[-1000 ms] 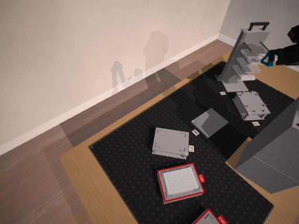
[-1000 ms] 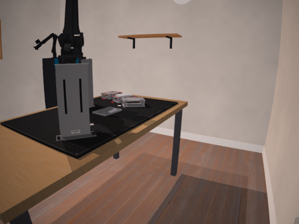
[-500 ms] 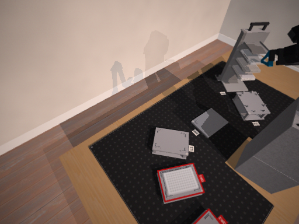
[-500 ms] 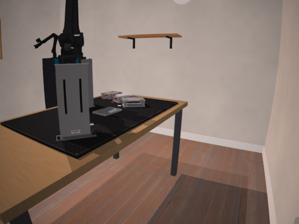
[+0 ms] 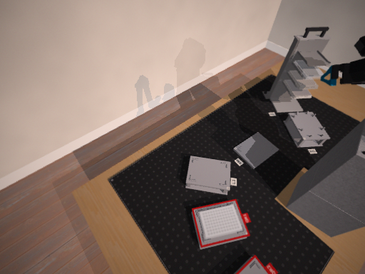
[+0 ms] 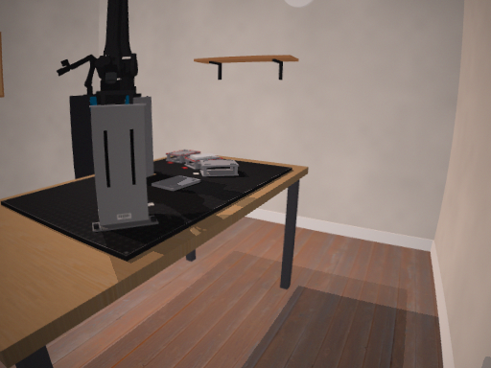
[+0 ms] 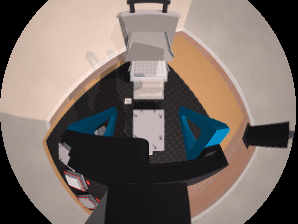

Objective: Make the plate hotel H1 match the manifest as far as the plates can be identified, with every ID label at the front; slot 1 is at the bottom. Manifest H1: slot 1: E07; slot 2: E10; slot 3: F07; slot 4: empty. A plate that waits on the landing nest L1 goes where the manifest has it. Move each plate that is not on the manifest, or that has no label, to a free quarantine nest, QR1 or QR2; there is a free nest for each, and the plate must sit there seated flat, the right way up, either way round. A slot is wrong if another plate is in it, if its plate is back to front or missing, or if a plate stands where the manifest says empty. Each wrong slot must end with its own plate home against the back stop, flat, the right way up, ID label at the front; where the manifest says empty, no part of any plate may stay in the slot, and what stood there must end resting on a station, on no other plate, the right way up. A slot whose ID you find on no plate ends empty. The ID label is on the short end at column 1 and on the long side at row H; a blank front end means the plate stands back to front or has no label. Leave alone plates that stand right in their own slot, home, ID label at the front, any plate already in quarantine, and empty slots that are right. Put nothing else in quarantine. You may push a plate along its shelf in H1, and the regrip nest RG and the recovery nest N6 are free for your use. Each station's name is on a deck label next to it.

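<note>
We can't read any deck labels (image 5: 239,162), way too small; the second red-rimmed nest (image 5: 254,267) gets chopped off at the mat's bottom edge.

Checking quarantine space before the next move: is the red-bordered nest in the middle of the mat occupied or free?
Occupied. In the top view a white well plate sits flat inside the red-bordered nest, wells facing up.

- Deck labels (image 5: 239,162) on black mat (image 5: 150,200): white tags, print illegible.
- Red tags (image 5: 246,217) at 3 o'clock of red-framed nests: illegible.
- Hotel base plaque (image 6: 124,216): illegible.
</note>
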### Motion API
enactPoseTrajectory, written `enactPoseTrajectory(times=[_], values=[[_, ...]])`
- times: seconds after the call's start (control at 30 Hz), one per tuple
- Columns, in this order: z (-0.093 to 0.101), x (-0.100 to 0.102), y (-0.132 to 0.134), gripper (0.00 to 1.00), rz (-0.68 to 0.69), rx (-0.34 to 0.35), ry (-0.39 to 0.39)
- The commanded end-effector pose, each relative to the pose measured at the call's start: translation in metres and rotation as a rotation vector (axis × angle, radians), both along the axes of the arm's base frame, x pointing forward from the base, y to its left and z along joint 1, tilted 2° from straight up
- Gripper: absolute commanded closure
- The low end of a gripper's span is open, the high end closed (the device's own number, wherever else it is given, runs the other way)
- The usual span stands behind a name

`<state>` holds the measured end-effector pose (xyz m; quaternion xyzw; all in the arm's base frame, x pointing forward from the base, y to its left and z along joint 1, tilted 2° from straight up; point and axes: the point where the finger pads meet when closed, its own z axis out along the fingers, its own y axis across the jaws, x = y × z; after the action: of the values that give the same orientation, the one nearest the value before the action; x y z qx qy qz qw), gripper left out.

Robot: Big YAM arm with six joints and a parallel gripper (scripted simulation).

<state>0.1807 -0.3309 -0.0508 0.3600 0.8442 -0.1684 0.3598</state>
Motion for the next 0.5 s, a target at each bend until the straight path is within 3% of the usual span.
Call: enactPoseTrajectory(times=[0.0,0.47], values=[[-0.003,-0.006,-0.002,0.00,-0.003,-0.016,0.002],[-0.019,-0.003,-0.012,0.00,-0.004,-0.033,-0.006]])
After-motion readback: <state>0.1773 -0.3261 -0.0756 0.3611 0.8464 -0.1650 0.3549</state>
